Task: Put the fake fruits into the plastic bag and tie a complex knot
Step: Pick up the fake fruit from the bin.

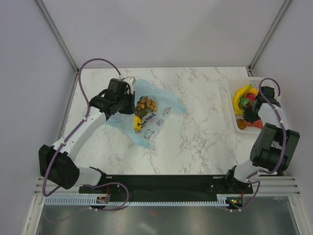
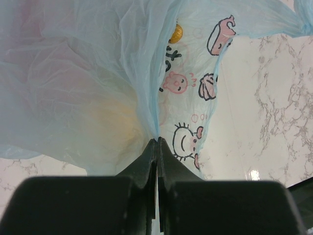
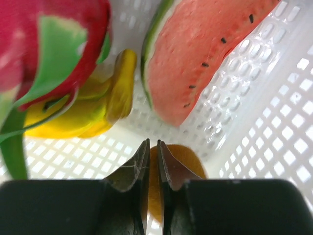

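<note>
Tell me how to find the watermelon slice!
Look at the right edge of the table, where a white mesh basket sits. The watermelon slice lies inside, beside yellow bananas and a pink dragon fruit. Only it has black seeds and green rind.

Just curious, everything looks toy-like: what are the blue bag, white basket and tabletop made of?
Bag: thin translucent plastic film, wrinkled and see-through. Basket: glossy moulded plastic, regular mesh holes. Tabletop: polished marble or marble-print laminate; grey veins show, which one is unclear.
</note>
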Motion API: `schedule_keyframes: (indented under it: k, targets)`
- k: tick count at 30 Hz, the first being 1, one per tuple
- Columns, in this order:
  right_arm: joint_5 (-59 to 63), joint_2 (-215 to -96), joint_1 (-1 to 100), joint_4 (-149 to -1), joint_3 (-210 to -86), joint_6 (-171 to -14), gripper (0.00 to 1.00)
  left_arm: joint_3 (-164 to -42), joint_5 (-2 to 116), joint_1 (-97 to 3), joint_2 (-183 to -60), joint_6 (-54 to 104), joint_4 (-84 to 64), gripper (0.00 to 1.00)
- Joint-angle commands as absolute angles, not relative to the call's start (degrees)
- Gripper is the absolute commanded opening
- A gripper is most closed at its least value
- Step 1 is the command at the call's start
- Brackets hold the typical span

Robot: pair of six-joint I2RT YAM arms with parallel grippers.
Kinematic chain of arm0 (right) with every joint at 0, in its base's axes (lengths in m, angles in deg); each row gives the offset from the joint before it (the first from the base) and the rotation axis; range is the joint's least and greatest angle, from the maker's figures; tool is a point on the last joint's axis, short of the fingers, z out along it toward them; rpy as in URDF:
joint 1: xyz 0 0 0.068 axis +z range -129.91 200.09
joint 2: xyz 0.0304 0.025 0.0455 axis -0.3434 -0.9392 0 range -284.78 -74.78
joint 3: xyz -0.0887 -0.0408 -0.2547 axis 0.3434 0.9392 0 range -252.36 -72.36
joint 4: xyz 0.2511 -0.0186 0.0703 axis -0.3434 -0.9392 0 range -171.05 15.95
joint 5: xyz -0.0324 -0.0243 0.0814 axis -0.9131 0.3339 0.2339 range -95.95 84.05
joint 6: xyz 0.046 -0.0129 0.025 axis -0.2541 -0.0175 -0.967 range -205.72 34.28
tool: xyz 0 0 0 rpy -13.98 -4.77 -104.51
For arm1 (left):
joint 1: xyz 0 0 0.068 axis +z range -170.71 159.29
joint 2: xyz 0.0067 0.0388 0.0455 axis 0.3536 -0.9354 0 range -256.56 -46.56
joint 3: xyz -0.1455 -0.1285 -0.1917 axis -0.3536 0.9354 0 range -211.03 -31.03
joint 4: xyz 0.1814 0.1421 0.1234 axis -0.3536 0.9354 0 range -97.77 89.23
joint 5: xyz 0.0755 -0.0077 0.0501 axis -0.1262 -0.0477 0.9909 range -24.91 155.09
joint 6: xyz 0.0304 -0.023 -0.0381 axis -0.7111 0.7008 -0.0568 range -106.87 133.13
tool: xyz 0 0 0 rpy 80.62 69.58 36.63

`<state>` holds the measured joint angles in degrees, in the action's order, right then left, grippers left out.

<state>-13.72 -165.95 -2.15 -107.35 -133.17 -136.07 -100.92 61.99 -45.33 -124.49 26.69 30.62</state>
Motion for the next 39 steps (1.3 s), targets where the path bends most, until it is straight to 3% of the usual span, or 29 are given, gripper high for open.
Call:
schedule_keyframes:
  k: [1, 4, 7, 8, 10, 24, 29, 39]
  targets:
    - [-14.47, -160.65, -1.27, -112.19, -136.16, -137.4, 0.18, -101.61, 62.8, -45.67, -124.43, 25.0, 29.14, 0.02]
    - [-15.44, -157.66, -1.27, -112.46, -136.34, -137.05, 0.19, -101.61, 62.54, -45.67, -124.35, 24.91, 29.05, 0.02]
    - [-16.06, -156.43, -1.27, -112.72, -136.6, -135.21, 0.5, -101.61, 62.63, -45.58, -124.34, 24.82, 29.05, 0.02]
    - [-16.32, -156.43, -1.27, -113.51, -136.6, -134.94, 0.72, -101.61, 62.71, -45.67, -124.43, 24.82, 29.14, 0.02]
    - [-17.29, -156.43, -1.27, -114.22, -136.34, -134.94, 0.84, -101.69, 62.54, -45.67, -124.34, 24.82, 29.14, 0.02]
    - [-13.26, -166.09, -1.27, -114.84, -135.99, -131.77, 0.86, -101.78, 62.71, -45.67, -124.08, 25.17, 29.05, 0.02]
    - [-10.96, -168.81, -1.27, -113.52, -135.46, -132.39, 0.92, -101.7, 63.06, -45.67, -123.91, 25.17, 29.14, 0.02]
    - [-9.91, -172.69, -1.18, -111.23, -134.23, -133.18, 0.9, -101.87, 63.42, -45.67, -124.43, 24.82, 29.14, 0.02]
